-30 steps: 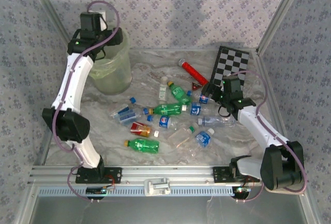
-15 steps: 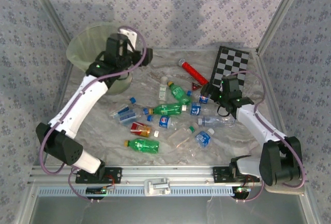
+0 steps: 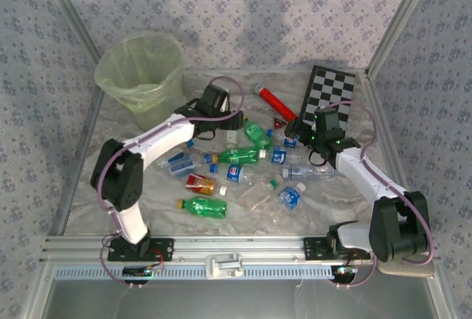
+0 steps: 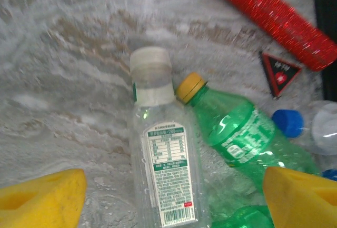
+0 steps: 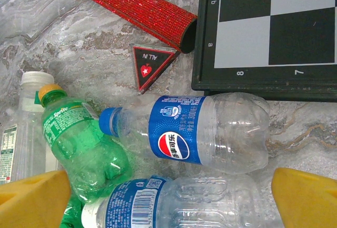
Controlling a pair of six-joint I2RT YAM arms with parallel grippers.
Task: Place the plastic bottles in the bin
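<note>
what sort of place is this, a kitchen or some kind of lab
Most likely a robot test cell, not a home: a left arm and right arm bolted to an aluminium rail, patterned backdrop walls boxing in the table, and plastic bottles strewn near a bin.

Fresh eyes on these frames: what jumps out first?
The jumble of plastic bottles, green and clear, lying across the middle of the table. Next, the big pale-green bin at the far left corner and the checkerboard at the far right, with a red cylinder beside it.
</note>
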